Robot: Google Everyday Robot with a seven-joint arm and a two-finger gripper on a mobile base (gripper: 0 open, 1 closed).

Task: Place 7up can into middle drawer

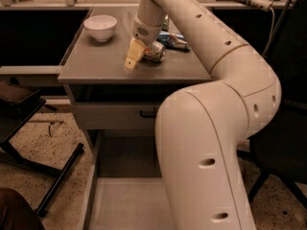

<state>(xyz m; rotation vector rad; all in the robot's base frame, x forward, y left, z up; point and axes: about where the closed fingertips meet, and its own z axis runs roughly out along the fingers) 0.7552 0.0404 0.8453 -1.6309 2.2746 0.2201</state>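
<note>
The 7up can [156, 52], whitish-silver with green markings, lies on its side on the grey cabinet top [100, 61]. My gripper [136, 57] is down on the cabinet top right at the can's left side, touching or nearly touching it. The middle drawer [127, 205] is pulled out at the bottom of the view, a shallow grey tray with a bare floor, partly hidden by my arm.
A white bowl [100, 27] stands at the back left of the top. A blue-and-red can [175, 41] lies just behind the 7up can, with a dark green can [165, 22] further back. A shut drawer front with a black handle [147, 113] is below. A dark chair stands at the left.
</note>
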